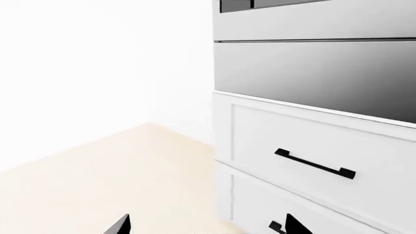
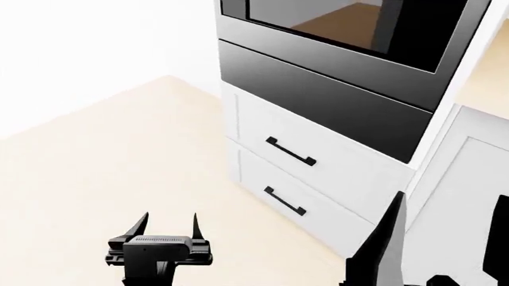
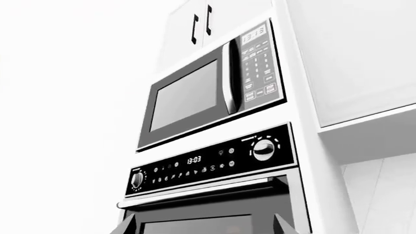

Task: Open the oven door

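The oven door (image 2: 342, 27) sits high in the tall white cabinet, at about 1 o'clock from the robot in the head view, its dark glass window reflecting a brownish patch. Below it runs a plain black panel (image 2: 326, 104), then 2 white drawers (image 2: 318, 173), each with a black bar handle (image 2: 291, 151).

The left gripper (image 2: 167, 229) hangs low over the pale floor (image 2: 95, 155) at about 7 o'clock, its 2 black fingers spread apart and holding nothing, well away from the oven. The right gripper (image 3: 204, 225) points up at the appliance stack; its 2 finger tips show wide apart and empty, just below the silver oven handle (image 3: 201, 191).

From the right wrist view, that handle runs along the door's top edge, under the control panel (image 3: 211, 163) with its 2 knobs, and the microwave (image 3: 211, 87) sits above.

To do this well, I reckon the right arm is the 1 to use: rise until the open fingers straddle the bar near its middle, close firmly, then pull outward and down along the door's arc, since it looks hinged at the bottom. Grabbing near an end could twist the grip loose.
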Tool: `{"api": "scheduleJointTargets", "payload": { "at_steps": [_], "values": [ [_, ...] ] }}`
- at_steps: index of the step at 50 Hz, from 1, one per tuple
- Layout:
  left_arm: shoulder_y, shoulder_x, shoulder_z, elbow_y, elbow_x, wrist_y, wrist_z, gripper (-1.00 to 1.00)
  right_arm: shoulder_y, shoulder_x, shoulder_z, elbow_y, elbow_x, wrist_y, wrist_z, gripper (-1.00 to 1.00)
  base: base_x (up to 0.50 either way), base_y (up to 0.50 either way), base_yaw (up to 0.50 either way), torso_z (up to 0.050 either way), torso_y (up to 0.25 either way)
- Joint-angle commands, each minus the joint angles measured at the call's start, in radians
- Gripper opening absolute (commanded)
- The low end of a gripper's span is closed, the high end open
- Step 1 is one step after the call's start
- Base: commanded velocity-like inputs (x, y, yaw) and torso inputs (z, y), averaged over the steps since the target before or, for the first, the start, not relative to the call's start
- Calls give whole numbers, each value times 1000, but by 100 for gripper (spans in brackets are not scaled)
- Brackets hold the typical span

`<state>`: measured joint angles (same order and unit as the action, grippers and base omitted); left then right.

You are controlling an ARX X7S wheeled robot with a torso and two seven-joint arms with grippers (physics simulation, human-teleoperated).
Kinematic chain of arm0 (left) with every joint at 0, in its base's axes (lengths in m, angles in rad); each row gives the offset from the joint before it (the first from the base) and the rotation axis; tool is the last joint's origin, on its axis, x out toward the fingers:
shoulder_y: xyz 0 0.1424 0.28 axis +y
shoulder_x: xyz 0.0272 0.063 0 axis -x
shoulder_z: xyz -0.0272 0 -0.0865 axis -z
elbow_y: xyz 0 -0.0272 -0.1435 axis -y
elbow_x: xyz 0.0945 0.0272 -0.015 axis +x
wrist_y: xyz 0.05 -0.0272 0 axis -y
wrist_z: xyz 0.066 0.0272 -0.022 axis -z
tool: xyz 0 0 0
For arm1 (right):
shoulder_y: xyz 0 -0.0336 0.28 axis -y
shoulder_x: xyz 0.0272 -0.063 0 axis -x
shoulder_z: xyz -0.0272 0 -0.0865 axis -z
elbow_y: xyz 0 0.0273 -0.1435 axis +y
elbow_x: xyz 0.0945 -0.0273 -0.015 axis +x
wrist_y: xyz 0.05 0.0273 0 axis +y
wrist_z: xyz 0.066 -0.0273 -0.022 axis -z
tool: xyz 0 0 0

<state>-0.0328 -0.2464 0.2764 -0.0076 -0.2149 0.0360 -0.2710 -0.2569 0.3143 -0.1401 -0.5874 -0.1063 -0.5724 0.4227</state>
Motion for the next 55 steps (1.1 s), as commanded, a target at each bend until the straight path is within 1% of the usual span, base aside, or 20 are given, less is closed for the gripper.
{"api": "scheduleJointTargets", "payload": {
  "at_steps": [1,20,40,55],
  "values": [
    [2,-4,4,0,-3,3,-4,100,0,4,-2,-2,0,1,5,100,0,0,359,0,0],
    [-6,-7,12,-7,-9,3,-10,100,3,10,-4,-3,-3,5,13,100,0,0,356,0,0],
    [-9,-12,20,-9,-13,5,-16,100,1,17,-11,-5,9,10,20,100,0,0,2,0,0],
    [-9,-16,24,-7,-17,7,-21,100,3,21,-16,-5,10,14,24,100,124,-115,0,0,0]
  ]
}}
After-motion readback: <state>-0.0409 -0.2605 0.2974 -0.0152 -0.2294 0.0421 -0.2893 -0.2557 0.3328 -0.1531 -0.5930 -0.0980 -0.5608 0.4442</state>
